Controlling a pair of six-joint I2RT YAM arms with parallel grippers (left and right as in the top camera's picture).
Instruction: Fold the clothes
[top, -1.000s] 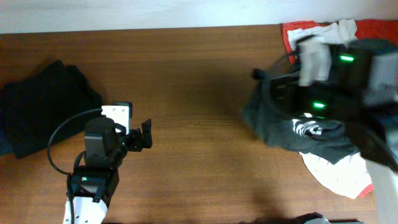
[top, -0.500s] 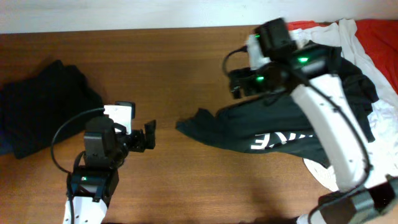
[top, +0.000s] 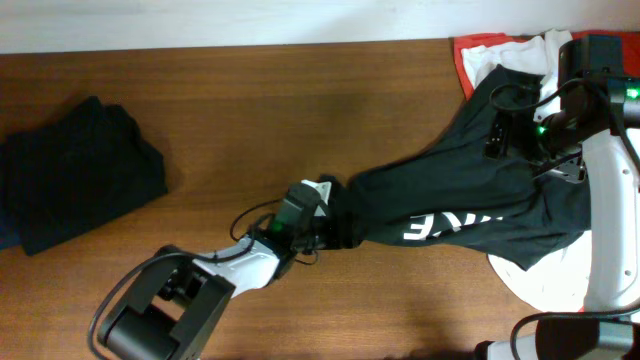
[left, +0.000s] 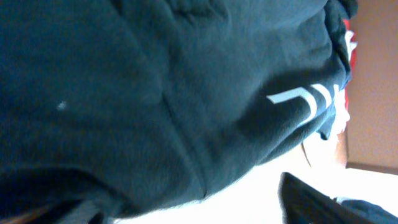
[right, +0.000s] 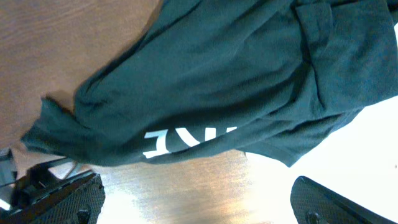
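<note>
The large black T-shirt (top: 450, 195) with white block lettering lies stretched across the table from the middle to the right. It also fills the left wrist view (left: 155, 81) and the right wrist view (right: 230, 68). My left gripper (top: 335, 228) is at the shirt's left end. Its fingers (left: 311, 199) straddle the cloth edge and are starting to close. My right gripper (top: 503, 128) hovers over the shirt's upper right part, and in the right wrist view it (right: 199, 205) is open and empty.
A dark pile of clothes (top: 80, 170) lies at the far left. A white shirt (top: 545, 285) sticks out under the black one at the lower right. Red-orange cloth (top: 463, 62) and more white cloth (top: 500, 55) lie at the back right corner.
The right gripper let go of the black shirt and drew back to the right. The left arm reached right across the table to the shirt's left end.
</note>
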